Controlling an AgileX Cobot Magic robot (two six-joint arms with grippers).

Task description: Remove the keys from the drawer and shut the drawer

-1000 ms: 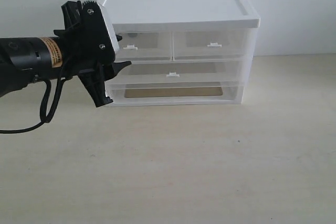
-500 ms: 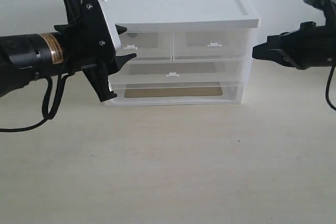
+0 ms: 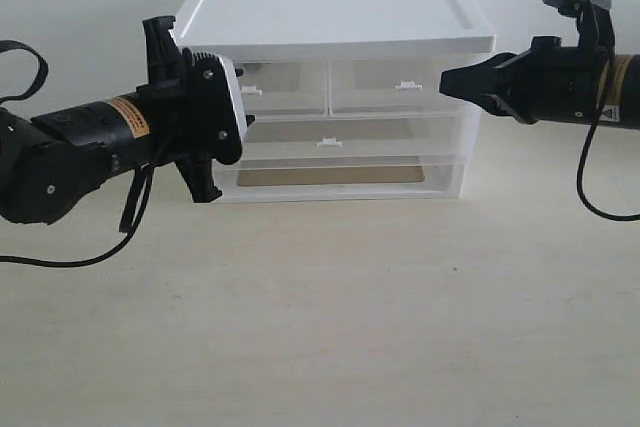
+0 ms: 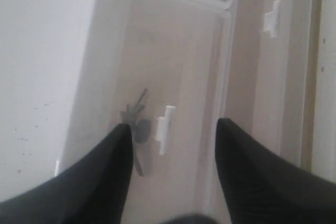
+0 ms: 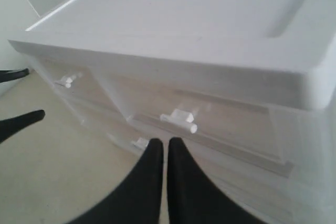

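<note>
The drawer (image 3: 285,87) is the left-hand upper one of the white-topped unit (image 3: 330,7), and it sits pushed in. In the left wrist view the keys (image 4: 137,125) show as a dark bunch through its translucent front, just behind the white tab handle (image 4: 165,129). My left gripper (image 4: 172,127) is open, its fingers straddling that handle without touching it. In the exterior view the left gripper (image 3: 244,99) covers the drawer's left end and the keys cannot be made out. My right gripper (image 3: 447,79) is shut on nothing, level with the unit's upper right corner.
The matching right-hand drawer has its own tab handle (image 5: 180,119), just beyond my right gripper (image 5: 164,141). Below lie a full-width drawer (image 3: 330,137) and a bottom drawer (image 3: 330,175). The unit stands on a beige table (image 3: 350,307) against a white wall.
My left gripper has turned and closed in on the left drawer's handle. The right arm came in from the right and moved left towards the unit's corner.
</note>
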